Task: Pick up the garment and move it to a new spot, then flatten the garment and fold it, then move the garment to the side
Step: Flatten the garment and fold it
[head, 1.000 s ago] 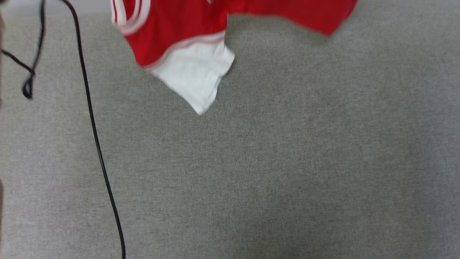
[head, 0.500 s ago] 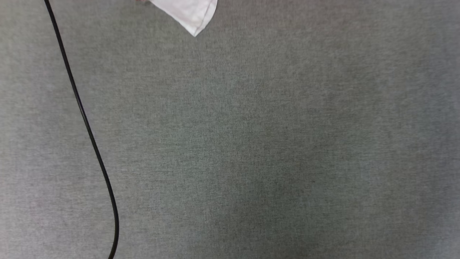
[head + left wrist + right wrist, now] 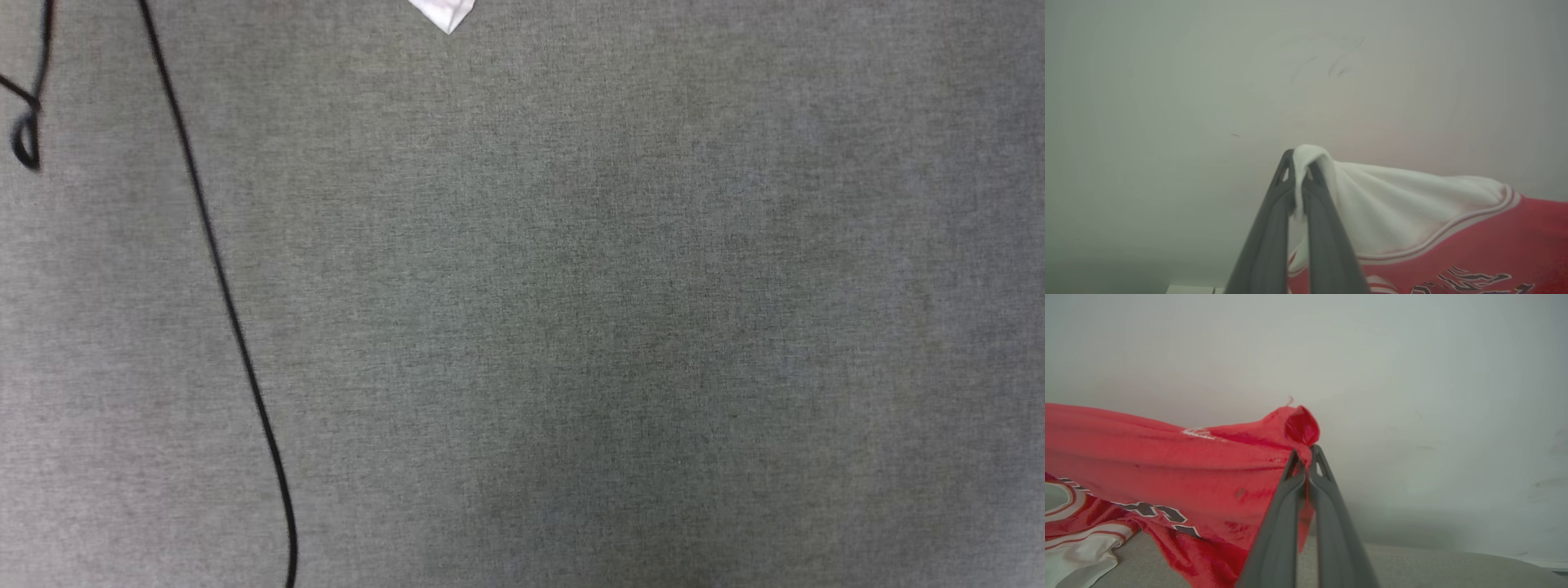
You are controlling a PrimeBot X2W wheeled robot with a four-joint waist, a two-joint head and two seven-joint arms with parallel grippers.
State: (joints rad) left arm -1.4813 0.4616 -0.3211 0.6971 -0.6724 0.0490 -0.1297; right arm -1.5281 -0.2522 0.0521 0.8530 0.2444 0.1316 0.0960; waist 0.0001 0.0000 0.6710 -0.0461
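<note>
Holds the garment (image 3: 1167, 457) stretched above the grey surface (image 3: 1412, 563), with left gripper (image 3: 1300, 179) pinched tight on the white sleeve (image 3: 1392, 204) and right gripper (image 3: 1306, 461) on a red edge. Probably handles light, soft, limp, sagging between grips; best taken at corners.

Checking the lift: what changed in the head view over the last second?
The garment has gone up toward the head view's top edge: a second ago red cloth and a white sleeve showed, now just a white tip. The camera shifted slightly too. The left gripper and right gripper have jaws shut on it. The black cable hangs above the grey surface and has shifted in view.
</note>
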